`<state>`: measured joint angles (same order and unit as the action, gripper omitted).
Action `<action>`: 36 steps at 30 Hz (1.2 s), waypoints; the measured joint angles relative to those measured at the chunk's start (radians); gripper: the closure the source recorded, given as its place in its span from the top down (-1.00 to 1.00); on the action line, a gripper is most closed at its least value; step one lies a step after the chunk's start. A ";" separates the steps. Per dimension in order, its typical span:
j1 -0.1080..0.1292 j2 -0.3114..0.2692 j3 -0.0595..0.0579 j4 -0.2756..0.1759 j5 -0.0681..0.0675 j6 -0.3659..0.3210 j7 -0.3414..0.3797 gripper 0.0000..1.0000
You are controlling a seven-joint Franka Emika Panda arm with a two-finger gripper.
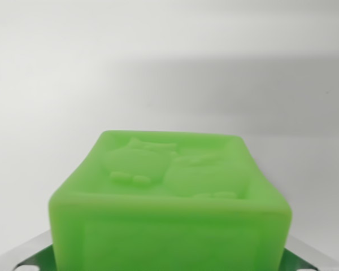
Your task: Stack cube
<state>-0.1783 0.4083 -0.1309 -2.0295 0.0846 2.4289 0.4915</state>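
- green cube (169, 214) fills lower wrist view, embossed figures on top, no readable writing
- white bench (158, 68) behind
- tool fingertips (34, 257) barely visible beside the cube; grip state can't be told

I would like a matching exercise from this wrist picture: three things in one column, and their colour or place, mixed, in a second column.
Things:
1. cube
2. surface
3. raised figures

Descriptions:
A. plain white, behind the cube
B. green, fills the lower middle of the view
C. on the cube's top face

Pairs: 1-B, 2-A, 3-C
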 joint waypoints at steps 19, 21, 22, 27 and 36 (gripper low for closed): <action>-0.010 -0.029 -0.002 -0.043 -0.004 0.014 -0.139 -1.00; -0.011 -0.032 -0.003 -0.047 -0.004 0.015 -0.154 -1.00; -0.011 -0.033 -0.003 -0.048 -0.004 0.016 -0.159 -1.00; -0.015 -0.042 -0.003 -0.061 -0.004 0.019 -0.197 -1.00; -0.020 -0.053 -0.005 -0.078 -0.005 0.025 -0.261 -1.00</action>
<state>-0.1981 0.3557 -0.1355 -2.1075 0.0794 2.4539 0.2307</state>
